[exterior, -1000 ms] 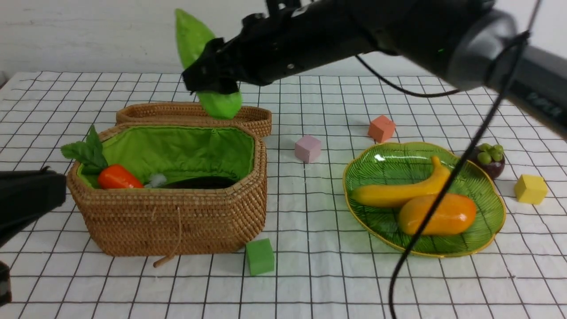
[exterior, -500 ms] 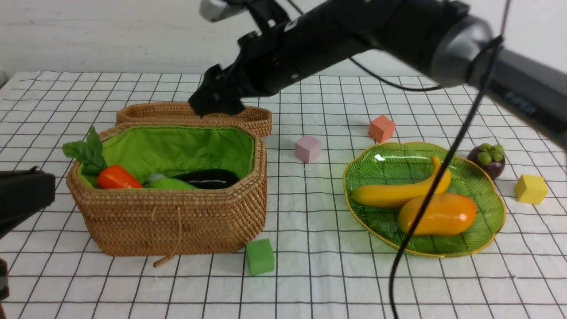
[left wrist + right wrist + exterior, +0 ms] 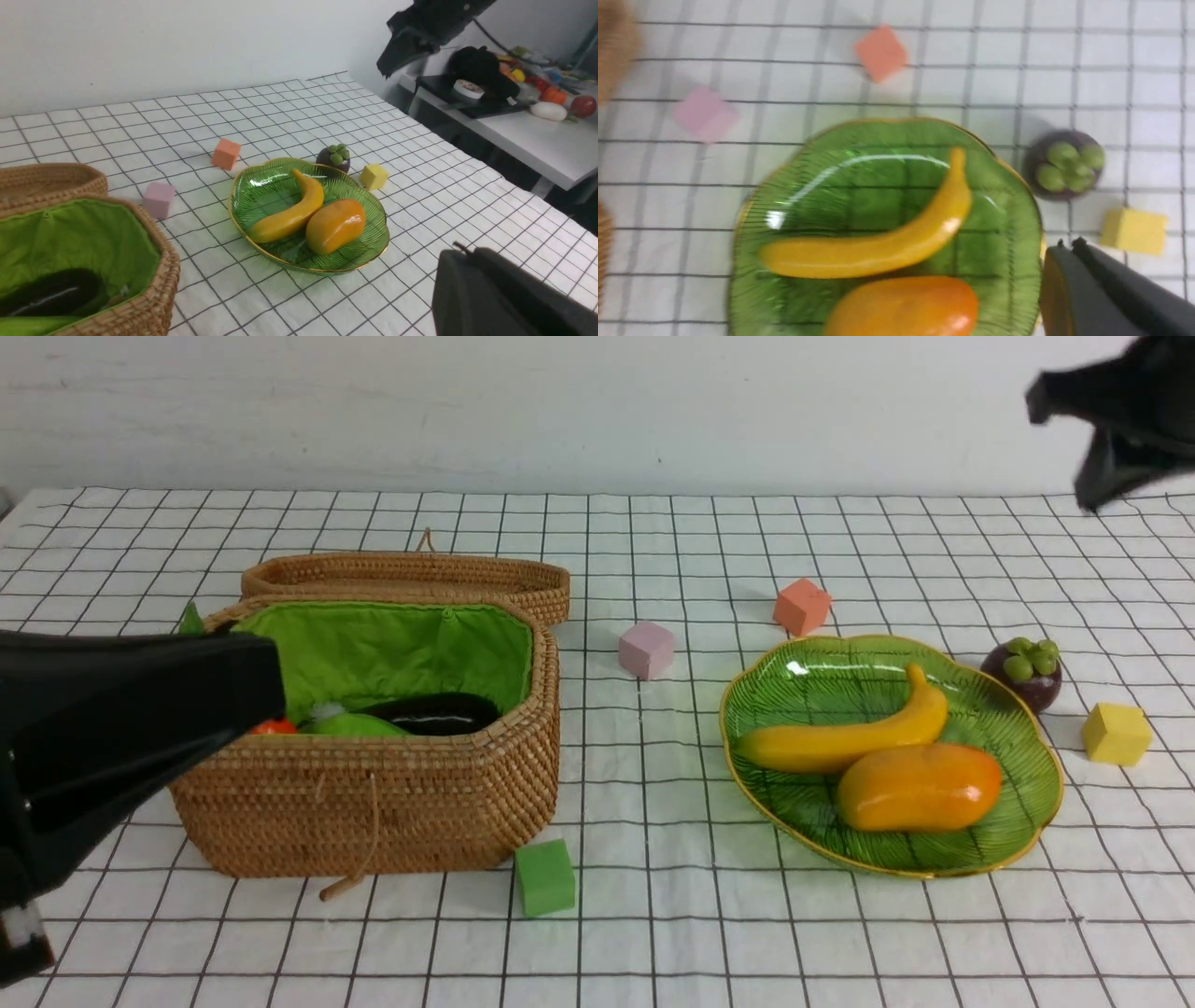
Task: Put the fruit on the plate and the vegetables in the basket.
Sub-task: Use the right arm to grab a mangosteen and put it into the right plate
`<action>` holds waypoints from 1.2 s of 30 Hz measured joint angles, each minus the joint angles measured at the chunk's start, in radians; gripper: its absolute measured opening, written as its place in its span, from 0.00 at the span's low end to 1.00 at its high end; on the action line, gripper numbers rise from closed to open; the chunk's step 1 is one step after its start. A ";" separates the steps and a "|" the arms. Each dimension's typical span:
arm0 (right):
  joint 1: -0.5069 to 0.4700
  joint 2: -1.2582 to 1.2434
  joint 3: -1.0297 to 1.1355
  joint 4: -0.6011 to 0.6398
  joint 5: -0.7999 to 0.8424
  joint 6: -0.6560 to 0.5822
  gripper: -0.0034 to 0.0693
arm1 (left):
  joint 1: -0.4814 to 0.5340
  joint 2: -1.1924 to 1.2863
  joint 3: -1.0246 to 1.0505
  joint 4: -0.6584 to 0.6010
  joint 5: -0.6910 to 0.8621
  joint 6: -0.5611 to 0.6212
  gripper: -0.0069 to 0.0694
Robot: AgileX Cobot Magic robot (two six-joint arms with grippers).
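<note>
White checked cloth covers the table, with a plain pale wall behind. Taking the plate (image 3: 1046,775) as the landmark: the banana (image 3: 845,737) and mango (image 3: 920,787) lie on it, touching, while the mangosteen (image 3: 1022,672) sits on the cloth just beside its far right rim, with a yellow cube (image 3: 1116,733) near. The basket (image 3: 373,803) stands well apart on the plate's left, holding the eggplant (image 3: 434,711), gourd (image 3: 353,724) and a sliver of carrot (image 3: 273,727).

The right gripper (image 3: 1088,429) hangs high above the plate's far right side, jaws pressed together and empty; the left gripper (image 3: 467,261), beside the basket, is likewise closed on nothing.

The mangosteen looks like the last job. Spread the jaws first, come straight down over its green cap, keep clear of the gold rim and cube, and set it in the bare spot behind the banana.
</note>
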 joint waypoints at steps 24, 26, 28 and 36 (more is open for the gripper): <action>-0.109 0.348 0.127 0.128 -0.458 0.089 0.91 | 0.000 0.000 0.000 -0.080 0.140 0.106 0.07; -0.109 0.355 0.127 0.117 -0.463 0.096 0.91 | 0.000 0.000 0.000 -0.081 0.145 0.106 0.07; -0.109 0.369 0.127 0.085 -0.466 0.107 0.90 | 0.000 0.000 0.000 -0.082 0.155 0.106 0.07; -0.109 0.394 0.127 0.059 -0.505 0.114 0.89 | 0.000 0.000 0.000 -0.082 0.164 0.106 0.07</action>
